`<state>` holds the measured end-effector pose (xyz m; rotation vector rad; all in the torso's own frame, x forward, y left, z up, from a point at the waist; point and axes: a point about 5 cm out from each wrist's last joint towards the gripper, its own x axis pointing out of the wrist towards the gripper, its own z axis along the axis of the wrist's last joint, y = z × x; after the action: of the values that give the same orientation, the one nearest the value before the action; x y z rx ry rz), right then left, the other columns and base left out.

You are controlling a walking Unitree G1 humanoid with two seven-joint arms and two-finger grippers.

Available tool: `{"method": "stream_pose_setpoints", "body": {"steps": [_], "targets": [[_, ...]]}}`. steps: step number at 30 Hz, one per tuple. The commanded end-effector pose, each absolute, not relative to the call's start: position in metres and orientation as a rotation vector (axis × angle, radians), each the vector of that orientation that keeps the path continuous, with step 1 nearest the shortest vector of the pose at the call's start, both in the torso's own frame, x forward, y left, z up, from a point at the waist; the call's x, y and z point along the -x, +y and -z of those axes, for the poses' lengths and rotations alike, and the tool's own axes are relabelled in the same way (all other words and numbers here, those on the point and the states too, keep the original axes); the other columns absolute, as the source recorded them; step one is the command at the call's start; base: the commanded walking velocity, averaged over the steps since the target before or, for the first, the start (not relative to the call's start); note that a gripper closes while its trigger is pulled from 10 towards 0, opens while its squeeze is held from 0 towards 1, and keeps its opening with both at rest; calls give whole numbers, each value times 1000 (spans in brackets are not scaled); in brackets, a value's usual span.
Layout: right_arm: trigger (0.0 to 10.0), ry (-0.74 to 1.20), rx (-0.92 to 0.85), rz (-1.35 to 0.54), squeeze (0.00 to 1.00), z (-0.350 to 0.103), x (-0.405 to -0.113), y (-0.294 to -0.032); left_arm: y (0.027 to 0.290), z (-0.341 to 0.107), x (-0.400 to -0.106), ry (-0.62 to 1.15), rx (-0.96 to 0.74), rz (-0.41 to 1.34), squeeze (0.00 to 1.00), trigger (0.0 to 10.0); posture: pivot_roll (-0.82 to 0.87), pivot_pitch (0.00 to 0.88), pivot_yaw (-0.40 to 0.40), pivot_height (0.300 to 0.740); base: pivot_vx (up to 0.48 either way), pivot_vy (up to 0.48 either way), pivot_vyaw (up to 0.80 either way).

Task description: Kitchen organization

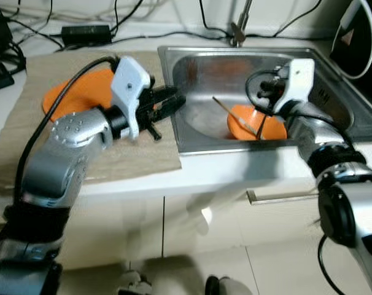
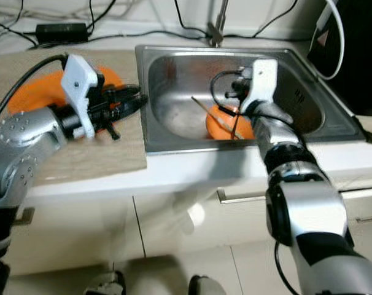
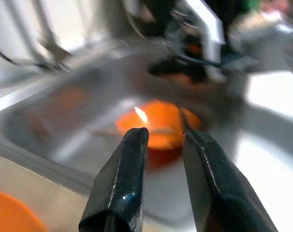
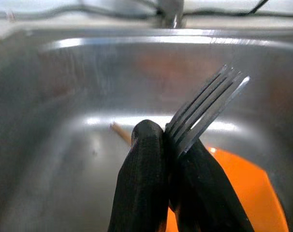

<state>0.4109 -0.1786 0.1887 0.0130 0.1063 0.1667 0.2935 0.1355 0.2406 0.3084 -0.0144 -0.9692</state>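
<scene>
An orange bowl [image 1: 259,125] sits in the steel sink [image 1: 235,145] with a thin wooden stick [image 1: 230,112] leaning across it. My right gripper [image 4: 168,133] hangs over the bowl, shut on a metal fork [image 4: 209,108] whose tines stick out past the fingertips. My left gripper [image 1: 175,102] reaches over the sink's left rim, pointing toward the bowl. Its fingers [image 3: 122,183] are slightly apart with nothing between them. An orange plate [image 1: 75,92] lies on the beige mat [image 1: 26,129] behind the left arm.
The faucet [image 1: 238,31] stands behind the sink. Cables and a black power adapter [image 1: 85,32] lie along the back of the counter. A dark appliance [image 1: 358,37] stands at the far right. Cabinet fronts and pale floor are below the counter edge.
</scene>
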Motion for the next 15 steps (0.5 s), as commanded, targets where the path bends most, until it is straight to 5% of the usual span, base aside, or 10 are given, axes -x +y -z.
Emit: {"method": "stream_pose_setpoints", "body": {"steps": [1, 9, 10, 12, 13, 15], "targets": [[10000, 106, 21, -144, 0, -185, -410, -182, 130, -237, -286, 14, -318, 1029, 0, 10000, 120, 204, -80, 740, 0, 0, 0], [10000, 176, 69, -164, 0, -160, -404, -168, 134, -235, -282, 35, -315, 985, 0, 10000, 132, 216, -95, 740, 0, 0, 0], [10000, 188, 66, -165, 455, -158, -403, -168, 134, -235, -281, 37, -315, 979, 0, 10000, 132, 214, -96, 740, 0, 0, 0], [10000, 196, 58, -164, 455, -157, -403, -168, 134, -235, -281, 37, -315, 978, 0, 10000, 132, 214, -96, 740, 0, 0, 0], [10000, 203, 43, -159, 1000, -157, -403, -170, 134, -236, -281, 37, -314, 975, 0, 10000, 131, 208, -97, 740, 0, 0, 0], [10000, 205, 33, -160, 1000, -157, -403, -170, 135, -236, -282, 36, -313, 972, 0, 10000, 130, 207, -97, 740, 0, 0, 0]]}}
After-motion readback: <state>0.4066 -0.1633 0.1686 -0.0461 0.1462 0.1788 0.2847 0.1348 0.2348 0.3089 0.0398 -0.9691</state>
